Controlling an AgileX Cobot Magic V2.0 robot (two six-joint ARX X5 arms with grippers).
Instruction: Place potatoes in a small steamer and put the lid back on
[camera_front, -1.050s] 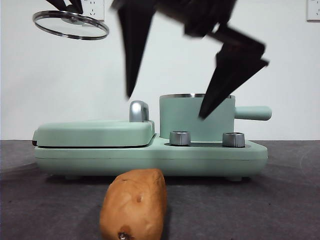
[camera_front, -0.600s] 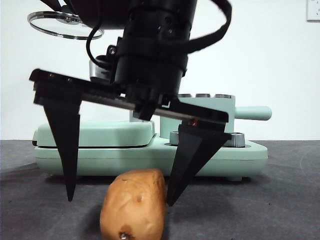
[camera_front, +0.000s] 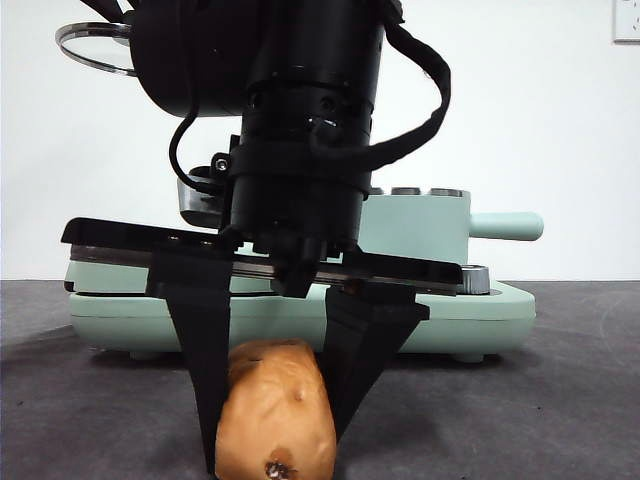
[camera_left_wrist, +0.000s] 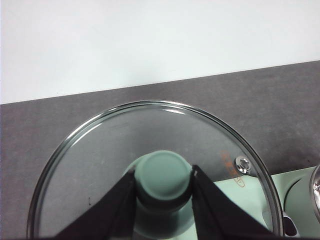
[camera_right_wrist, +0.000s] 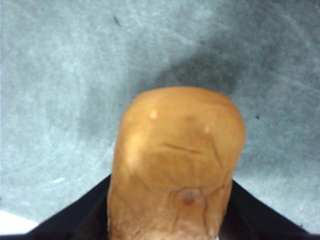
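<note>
While left gripper (camera_left_wrist: 164, 192) pinches lid (camera_left_wrist: 100, 165) knob, I see right gripper (camera_front: 270, 400) jaws squeezing potato (camera_front: 275, 415) crosswise.

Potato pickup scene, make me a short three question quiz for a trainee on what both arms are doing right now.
1. True or false: the right pincer has its jaws on either side of the potato, which sits on the table.
2. What does the left pincer hold? A) the steamer's handle B) the glass lid by its knob C) nothing
3. Fill in: the steamer currently stands without its ____.

Key: 1 true; 2 B; 3 lid
</note>
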